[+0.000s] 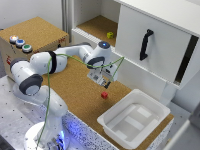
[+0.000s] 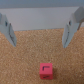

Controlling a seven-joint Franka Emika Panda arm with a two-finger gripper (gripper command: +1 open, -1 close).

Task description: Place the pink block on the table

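Grey-fingered and spread wide, the white arm's gripper (image 2: 41,35) holds nothing and touches nothing; its two fingers (image 2: 70,34) hang clear above the surface. Between and just beyond their tips in the wrist view, the tiny pink-red cube (image 2: 46,71) sits alone on the speckled cork-brown tabletop (image 1: 75,87). Toward the exterior view's right stands a white plastic tray (image 1: 134,118), well apart from the cube.
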